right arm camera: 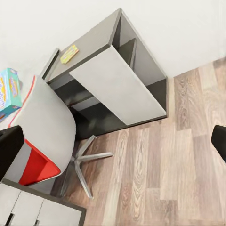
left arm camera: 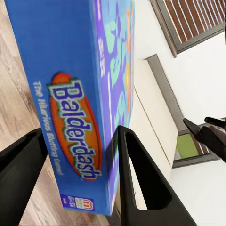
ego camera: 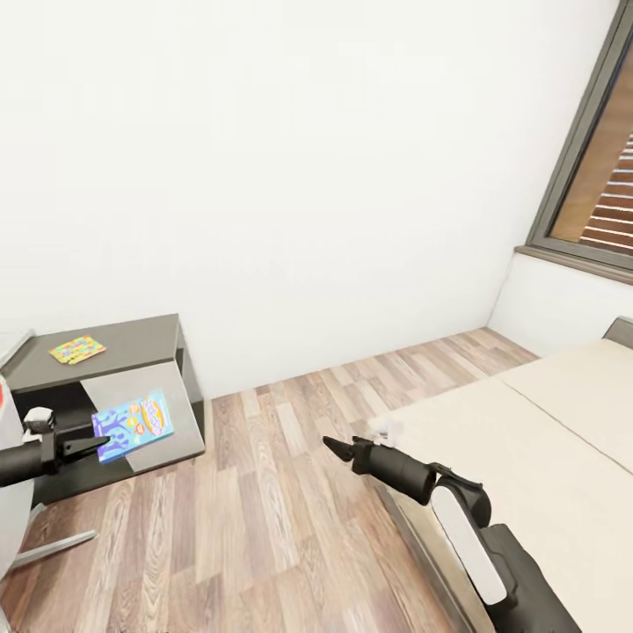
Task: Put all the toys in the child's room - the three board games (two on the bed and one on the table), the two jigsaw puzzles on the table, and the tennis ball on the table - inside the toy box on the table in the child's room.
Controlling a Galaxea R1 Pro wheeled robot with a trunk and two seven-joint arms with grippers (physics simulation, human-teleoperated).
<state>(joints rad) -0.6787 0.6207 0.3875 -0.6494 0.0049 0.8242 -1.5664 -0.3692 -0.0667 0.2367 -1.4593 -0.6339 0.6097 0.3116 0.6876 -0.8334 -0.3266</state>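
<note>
Board game (left arm camera: 80,117), the blue "Balderdash" box, is pinched by its narrow edge between the two fingers of the left gripper (left arm camera: 80,169) and carried clear of the wood floor (ego camera: 264,492), evidently for transport to the toy box. A jigsaw puzzle (ego camera: 77,349) lies flat near the front left corner of the lower dark worktop (ego camera: 132,338), apparently awaiting collection. Right gripper (ego camera: 338,448) hangs empty beside the bed (ego camera: 545,422) corner; its fingers are spread wide open, ready for later use.
</note>
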